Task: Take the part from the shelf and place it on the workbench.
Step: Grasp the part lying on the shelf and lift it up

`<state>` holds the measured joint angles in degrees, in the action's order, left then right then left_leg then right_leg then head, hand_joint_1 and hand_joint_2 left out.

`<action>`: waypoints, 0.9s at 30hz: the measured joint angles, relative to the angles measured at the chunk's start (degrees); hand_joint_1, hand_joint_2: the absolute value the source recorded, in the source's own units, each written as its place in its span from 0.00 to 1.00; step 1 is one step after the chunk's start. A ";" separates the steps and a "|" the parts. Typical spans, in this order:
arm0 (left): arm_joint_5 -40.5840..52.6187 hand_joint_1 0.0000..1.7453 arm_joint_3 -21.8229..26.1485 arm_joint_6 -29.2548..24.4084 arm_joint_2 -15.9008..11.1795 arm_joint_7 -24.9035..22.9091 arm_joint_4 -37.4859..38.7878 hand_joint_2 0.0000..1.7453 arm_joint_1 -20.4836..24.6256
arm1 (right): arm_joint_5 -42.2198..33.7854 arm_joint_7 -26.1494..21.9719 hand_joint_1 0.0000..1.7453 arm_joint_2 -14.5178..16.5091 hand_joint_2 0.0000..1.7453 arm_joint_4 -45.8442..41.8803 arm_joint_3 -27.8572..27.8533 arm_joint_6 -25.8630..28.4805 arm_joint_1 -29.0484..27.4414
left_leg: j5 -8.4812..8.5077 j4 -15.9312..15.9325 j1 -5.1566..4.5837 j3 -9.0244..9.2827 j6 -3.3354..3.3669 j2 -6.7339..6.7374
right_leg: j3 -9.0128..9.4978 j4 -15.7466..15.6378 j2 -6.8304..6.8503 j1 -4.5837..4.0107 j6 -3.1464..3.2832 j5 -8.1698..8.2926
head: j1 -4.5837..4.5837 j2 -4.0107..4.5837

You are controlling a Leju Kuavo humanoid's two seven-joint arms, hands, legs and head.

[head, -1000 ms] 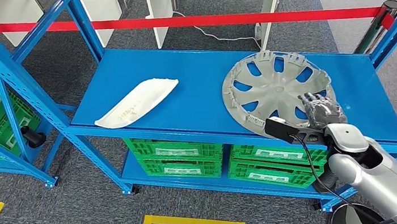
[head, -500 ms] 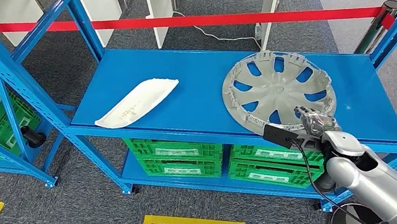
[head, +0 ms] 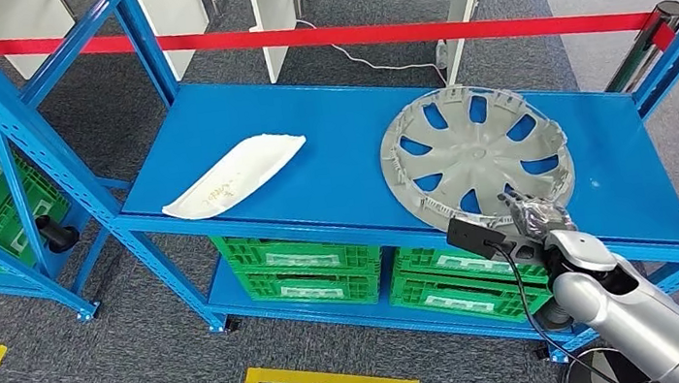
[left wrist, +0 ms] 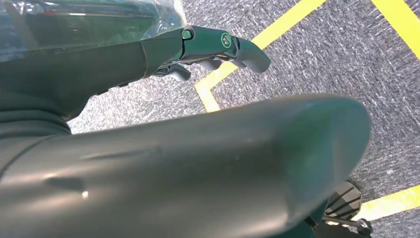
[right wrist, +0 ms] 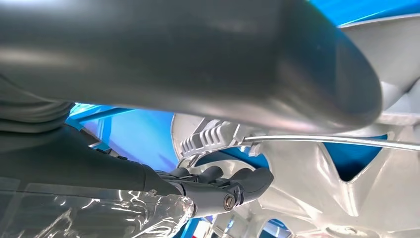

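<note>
Hubcap (head: 475, 153) lies flat on the blue shelf (head: 313, 170), right half, near edge just over the shelf's front lip. White tray (head: 234, 174) sits well apart to its left. Green crates (head: 298, 266) on the tier below.

Change over the last second: the right hand (head: 536, 212) has drawn back toward the robot and dropped, from lying on top of the hubcap's near spokes to sitting at its near rim, by the shelf's front edge. Hubcap itself has not shifted.

Right wrist view: fingers (right wrist: 233, 181) reach out under or along the rim, thumb above it, the rim's ribbed clips (right wrist: 205, 140) between them. Whether they are pressing on the rim or just bracketing it, cannot tell.

Left hand (left wrist: 218, 47) hangs over the carpet, fingers loosely curled, holding nothing.

Reading: the hand looks to be repositioning for an edge pinch rather than a top press. Part not yet lifted; grasp unconfirmed.
</note>
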<state>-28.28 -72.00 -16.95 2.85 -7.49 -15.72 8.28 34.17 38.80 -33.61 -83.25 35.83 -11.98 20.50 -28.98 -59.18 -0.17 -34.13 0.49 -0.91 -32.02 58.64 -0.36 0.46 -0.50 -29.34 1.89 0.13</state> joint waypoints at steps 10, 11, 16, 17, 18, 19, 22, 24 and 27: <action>-0.10 0.00 0.13 0.14 -0.31 0.37 -0.01 0.00 -0.09 | -4.53 0.00 0.00 0.02 1.00 0.84 2.29 4.60 1.25 | 0.00 0.00 0.00 0.00 0.00 0.00 | 0.00 0.00 -0.01 -0.01 0.00 0.00 | 0.00 0.00; -0.14 0.00 0.13 0.14 -0.33 0.40 -0.01 0.00 -0.10 | -4.59 0.00 0.00 0.02 1.00 0.92 2.55 4.78 1.36 | 0.00 0.00 0.00 0.00 0.00 0.00 | 0.00 0.00 -0.01 -0.01 0.00 0.00 | 0.00 0.00; -0.15 0.00 0.13 0.14 -0.39 0.66 -0.02 0.00 -0.12 | -4.66 0.00 0.00 0.02 1.00 1.16 3.68 5.18 1.84 | 0.00 0.00 0.01 0.01 0.00 0.00 | 0.00 0.00 -0.01 -0.01 0.01 0.00 | 0.01 0.00; -0.15 0.00 0.13 0.14 -0.40 0.71 -0.02 0.00 -0.12 | -4.69 0.00 0.00 0.02 1.00 1.17 3.88 5.27 1.91 | 0.00 0.00 0.01 0.01 0.00 0.00 | 0.00 0.00 -0.01 -0.01 0.01 0.00 | 0.01 0.00; -0.14 0.00 0.13 0.14 -0.42 0.74 -0.01 0.00 -0.12 | -4.73 0.00 0.00 0.01 1.00 1.17 4.05 5.37 1.98 | 0.00 0.00 0.01 0.01 0.00 0.00 | 0.00 0.00 -0.01 -0.01 0.01 0.00 | 0.01 0.00; -0.13 0.00 0.13 0.14 -0.43 0.76 -0.01 0.00 -0.13 | -4.77 0.00 0.00 0.01 1.00 1.19 4.20 5.45 2.04 | 0.00 0.00 0.01 0.01 0.00 0.00 | 0.00 0.00 -0.01 -0.01 0.01 0.00 | 0.01 0.00; -0.09 0.00 0.13 0.14 -0.44 0.83 -0.01 0.00 -0.13 | -4.82 0.00 0.00 -0.05 1.00 1.23 4.62 5.57 2.18 | 0.00 0.00 0.01 0.02 0.00 0.00 | 0.00 0.00 -0.01 -0.01 0.01 0.00 | 0.00 0.00; -0.06 0.00 0.15 0.14 -0.45 0.84 -0.01 0.00 -0.14 | -4.82 0.00 0.00 -0.11 1.00 1.31 4.90 5.63 2.32 | 0.00 0.00 0.01 0.02 0.00 0.00 | 0.00 0.00 -0.02 -0.01 0.01 0.00 | 0.00 0.00; -0.03 0.00 0.22 0.14 -0.47 0.84 -0.01 0.00 -0.14 | -4.82 0.00 0.00 -0.15 1.00 1.45 5.23 5.76 2.56 | 0.00 0.00 0.01 0.02 0.00 0.00 | 0.00 0.00 -0.02 -0.01 0.01 0.00 | 0.00 0.00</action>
<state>-28.32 -71.77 -16.81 2.38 -6.64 -15.73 8.14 29.35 38.80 -33.76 -81.80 41.06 -6.22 23.06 -28.98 -59.18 -0.16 -34.11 0.49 -0.91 -32.01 58.64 -0.38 0.45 -0.49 -29.34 1.89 0.13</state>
